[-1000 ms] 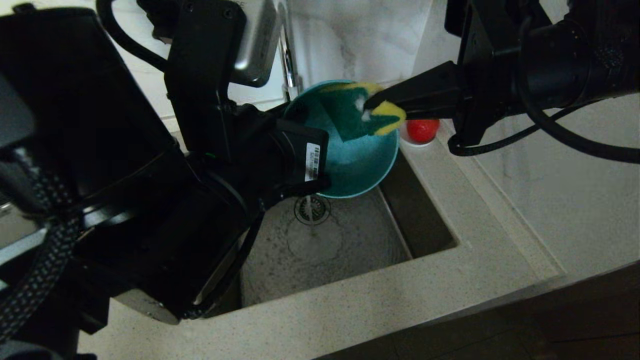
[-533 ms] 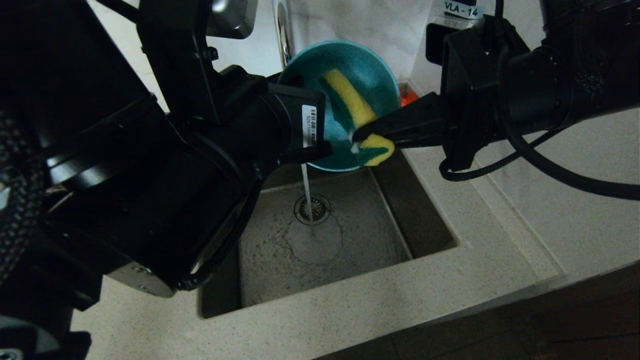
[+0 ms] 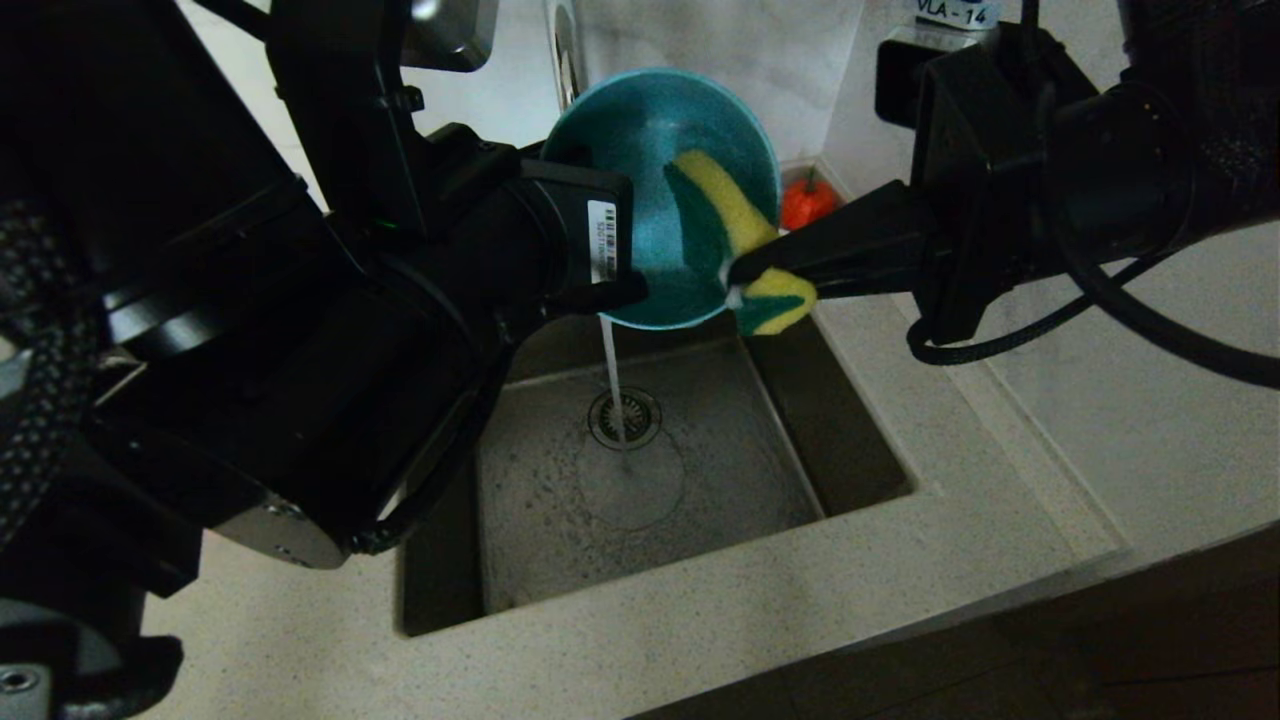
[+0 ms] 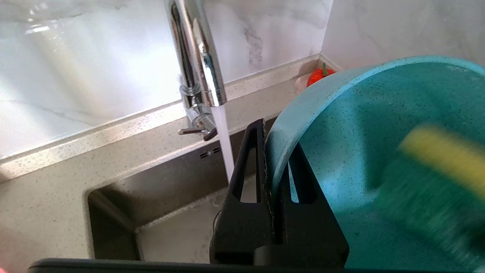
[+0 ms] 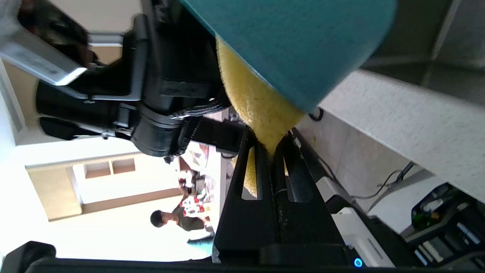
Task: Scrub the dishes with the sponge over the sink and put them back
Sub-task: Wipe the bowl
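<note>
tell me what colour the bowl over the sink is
Teal-blue with fine dark speckles; the bowl shows best in the left wrist view.

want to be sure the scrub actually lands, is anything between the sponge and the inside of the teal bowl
Nothing visible. The right tool is shut on the sponge, which lies directly against the inside of the teal bowl. The left tool pinches the bowl's rim on the opposite side, over the sink, clear of the sponge.
</note>
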Controlling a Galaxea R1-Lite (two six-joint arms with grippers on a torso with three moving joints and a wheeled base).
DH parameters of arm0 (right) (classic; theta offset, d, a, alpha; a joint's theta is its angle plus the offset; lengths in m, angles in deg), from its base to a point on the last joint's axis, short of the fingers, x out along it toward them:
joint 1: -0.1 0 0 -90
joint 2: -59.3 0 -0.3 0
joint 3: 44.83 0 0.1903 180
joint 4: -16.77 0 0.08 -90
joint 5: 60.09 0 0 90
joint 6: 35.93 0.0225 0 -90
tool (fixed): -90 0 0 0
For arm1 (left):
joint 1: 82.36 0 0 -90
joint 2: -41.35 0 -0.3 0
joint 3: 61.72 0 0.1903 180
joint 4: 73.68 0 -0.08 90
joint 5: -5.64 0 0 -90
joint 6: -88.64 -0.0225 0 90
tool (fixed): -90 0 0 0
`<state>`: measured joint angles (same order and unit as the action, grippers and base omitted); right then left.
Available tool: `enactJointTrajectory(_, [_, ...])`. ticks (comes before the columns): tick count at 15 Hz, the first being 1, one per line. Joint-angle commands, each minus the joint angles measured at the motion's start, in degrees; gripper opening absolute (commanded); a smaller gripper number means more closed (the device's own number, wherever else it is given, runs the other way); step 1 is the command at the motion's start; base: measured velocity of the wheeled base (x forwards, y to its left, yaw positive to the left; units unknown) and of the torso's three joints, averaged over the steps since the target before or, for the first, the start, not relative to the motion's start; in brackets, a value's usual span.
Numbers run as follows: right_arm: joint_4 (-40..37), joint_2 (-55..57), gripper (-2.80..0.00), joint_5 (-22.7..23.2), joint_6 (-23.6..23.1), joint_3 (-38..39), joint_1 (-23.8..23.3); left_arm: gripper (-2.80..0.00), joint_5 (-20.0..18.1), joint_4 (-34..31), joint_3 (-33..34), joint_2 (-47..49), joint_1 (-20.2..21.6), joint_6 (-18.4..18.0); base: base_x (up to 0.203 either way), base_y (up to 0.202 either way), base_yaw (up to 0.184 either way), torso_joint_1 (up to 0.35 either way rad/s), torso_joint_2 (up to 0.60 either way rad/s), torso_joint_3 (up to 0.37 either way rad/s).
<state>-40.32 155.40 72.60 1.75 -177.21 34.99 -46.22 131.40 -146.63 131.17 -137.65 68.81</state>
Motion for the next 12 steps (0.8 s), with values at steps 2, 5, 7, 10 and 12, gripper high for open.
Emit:
enactJointTrajectory(2, [-0.1,-1.2,-2.8,0.4,0.2,-0.6,-2.0,-2.8,0.3,0.2,0.4,-0.5,0.1,-0.1,0.0,0.0,0.0,0.0,0.0,0.0])
enactJointTrajectory(5, [0.6,-1.0,-2.8,0.3,0.2,-1.5,-2.9,-2.8,0.3,0.1,1.3,-1.0,0.0,-0.1,0.0,0.0,0.0,0.0,0.0,0.0])
enactJointTrajectory(7, [2.8,-1.2,-2.8,0.3,0.2,-1.6,-3.2,-2.8,0.3,0.6,3.7,-1.1,-0.2,-0.1,0.0,0.0,0.0,0.0,0.0,0.0])
enactJointTrajectory(10, [3.0,-2.1,-2.8,0.4,0.1,-1.6,-3.7,-2.8,0.3,0.7,5.7,-0.7,-0.2,0.1,0.0,0.0,0.0,0.0,0.0,0.0])
enactJointTrajectory(12, [2.8,-3.1,-2.8,0.4,0.0,-1.6,-3.7,-2.8,0.3,0.7,5.9,-0.4,-0.1,0.2,0.0,0.0,0.0,0.0,0.0,0.0])
